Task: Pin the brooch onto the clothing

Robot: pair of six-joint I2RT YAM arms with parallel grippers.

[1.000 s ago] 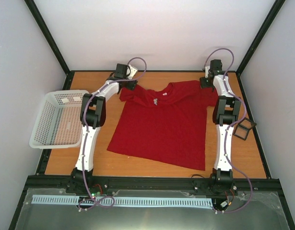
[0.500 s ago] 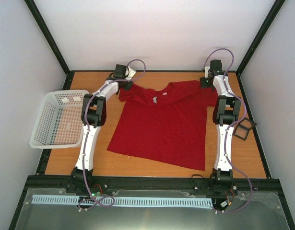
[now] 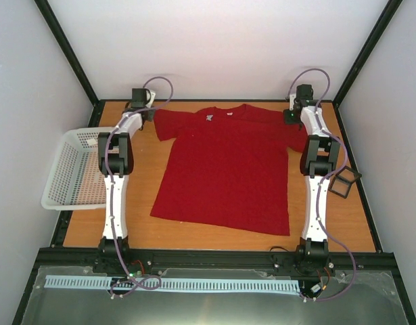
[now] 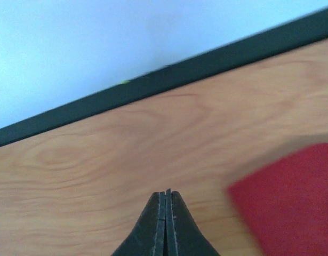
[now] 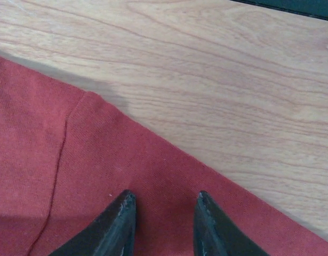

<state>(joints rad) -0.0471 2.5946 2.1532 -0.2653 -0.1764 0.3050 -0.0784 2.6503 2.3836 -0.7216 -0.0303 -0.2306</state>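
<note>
The clothing, a red T-shirt [image 3: 228, 169], lies flat on the wooden table with its collar toward the back wall. Two small pale spots [image 3: 209, 118] sit at the collar; they are too small to tell whether either is the brooch. My left gripper [image 3: 147, 114] is at the back left, just beside the left sleeve. In the left wrist view it [image 4: 166, 193] is shut over bare wood, with red cloth [image 4: 292, 197] off to its right. My right gripper [image 3: 289, 116] is over the right sleeve; it [image 5: 165, 198] stands open, tips on the red fabric [image 5: 73, 176].
A white mesh basket [image 3: 76, 169] sits at the left table edge, beside the left arm. A small black square frame [image 3: 344, 181] stands to the right of the right arm. Black rails [image 3: 214, 101] border the table, close behind both grippers.
My left arm has swung left and back. The shirt's bunched left shoulder is now spread flat and the collar lies nearer the back edge. The right arm has stayed put.
</note>
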